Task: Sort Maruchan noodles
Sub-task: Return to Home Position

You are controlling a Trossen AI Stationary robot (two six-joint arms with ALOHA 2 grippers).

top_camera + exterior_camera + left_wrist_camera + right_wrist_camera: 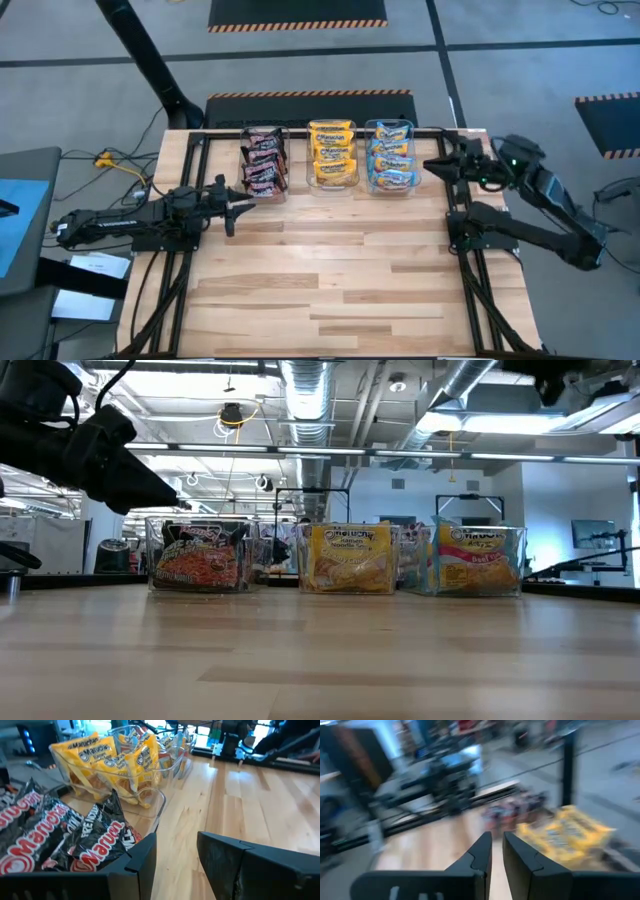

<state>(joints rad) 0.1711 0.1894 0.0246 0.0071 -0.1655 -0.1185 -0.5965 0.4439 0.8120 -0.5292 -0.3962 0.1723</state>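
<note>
Sorting looks done. Black Maruchan packets [263, 160] in left bin [161, 802], yellow packets [332, 152] in centre bin [395, 560], blue packets [392, 155] in right bin [522, 560]. No loose packet on table [330, 270]. Left pincer [243, 207] apart, empty, near left bin. Right pincer [432, 166] narrowly apart, empty, beside right bin. Remaining: arms to home.

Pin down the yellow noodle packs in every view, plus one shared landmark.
High view: yellow noodle packs fill the middle bin of three.
Low view: centre of the picture.
Left wrist view: beyond the black packs, farther off.
Right wrist view: blurred yellow mass.
Landmark: the black packs, always in the neighbouring bin.
</note>
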